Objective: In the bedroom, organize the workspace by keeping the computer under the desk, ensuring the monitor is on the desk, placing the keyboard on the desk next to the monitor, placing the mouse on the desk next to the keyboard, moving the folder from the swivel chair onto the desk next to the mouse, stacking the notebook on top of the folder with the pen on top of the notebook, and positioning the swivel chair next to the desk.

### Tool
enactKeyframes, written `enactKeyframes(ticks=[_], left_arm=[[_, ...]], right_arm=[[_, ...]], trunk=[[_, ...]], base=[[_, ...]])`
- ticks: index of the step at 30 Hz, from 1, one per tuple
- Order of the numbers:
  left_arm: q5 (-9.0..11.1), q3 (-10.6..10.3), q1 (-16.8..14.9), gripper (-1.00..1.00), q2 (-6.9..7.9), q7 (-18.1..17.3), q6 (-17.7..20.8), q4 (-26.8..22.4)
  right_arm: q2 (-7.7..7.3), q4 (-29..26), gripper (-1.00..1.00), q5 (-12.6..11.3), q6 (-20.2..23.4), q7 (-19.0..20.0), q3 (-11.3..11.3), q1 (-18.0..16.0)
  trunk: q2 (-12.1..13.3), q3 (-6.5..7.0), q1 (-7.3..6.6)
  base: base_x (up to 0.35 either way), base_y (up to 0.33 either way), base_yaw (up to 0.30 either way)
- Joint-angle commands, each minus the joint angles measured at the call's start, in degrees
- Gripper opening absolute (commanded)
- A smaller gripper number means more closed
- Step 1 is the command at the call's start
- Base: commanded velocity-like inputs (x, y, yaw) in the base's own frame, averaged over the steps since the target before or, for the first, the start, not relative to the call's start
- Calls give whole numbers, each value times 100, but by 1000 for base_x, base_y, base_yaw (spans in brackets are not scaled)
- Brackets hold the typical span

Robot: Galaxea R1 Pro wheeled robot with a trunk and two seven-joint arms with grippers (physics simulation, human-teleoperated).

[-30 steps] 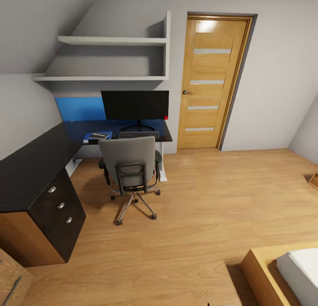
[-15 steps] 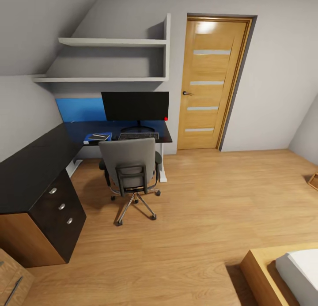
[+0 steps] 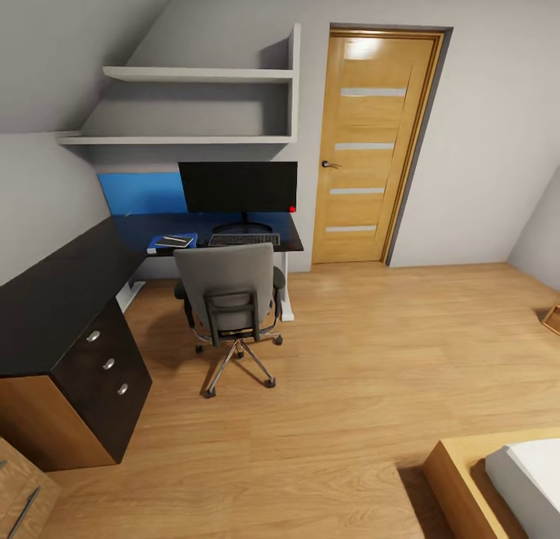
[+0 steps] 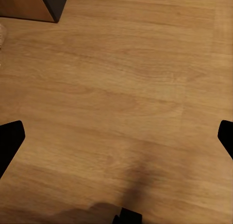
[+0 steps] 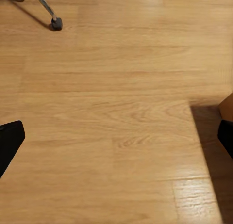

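Both claws hang open over bare wooden floor (image 4: 116, 88), holding nothing: left gripper (image 4: 116, 136), right gripper (image 5: 116, 136).

At the frame's left, the black-topped L-shaped desk (image 3: 54, 290) carries the bright blue flat folder (image 3: 159, 243) under the thin grey notebook (image 3: 173, 240), then the flat black keyboard (image 3: 243, 239) before the wide black monitor (image 3: 238, 186). The grey swivel chair (image 3: 227, 286) stands against the desk, its black caster (image 5: 57, 24) in the right wrist view.

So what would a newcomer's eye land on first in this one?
Probably the wide black monitor standing on the desk against the bright blue back panel, with the grey swivel chair pulled in front of it. Next, the tall wooden door to the right, and the blue folder lying on the desk left of the keyboard.
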Motion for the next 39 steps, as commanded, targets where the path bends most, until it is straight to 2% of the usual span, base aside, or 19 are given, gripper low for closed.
enactKeyframes(ticks=[1,9,10,15,39], left_arm=[[6,35,-3,100,-3,-14,-17,3],[5,35,-3,100,-16,-21,-11,107],[8,35,-3,100,-16,-22,-6,374],[4,35,-3,100,-11,-20,-4,611],[7,35,-3,100,-10,-22,-3,688]], right_arm=[[-2,11,100,-4,-13,-45,50,-3],[-11,11,100,-4,-12,-42,61,-1],[-15,11,100,-4,-12,-43,63,-2],[-22,11,100,-4,-12,-46,59,1],[-21,11,100,-4,-12,-47,64,-3]], trunk=[[-3,-6,0],[-3,-6,0],[-3,-6,0],[-3,-6,0],[-3,-6,0]], base=[[0,0,0],[0,0,0],[0,0,0],[0,0,0],[0,0,0]])
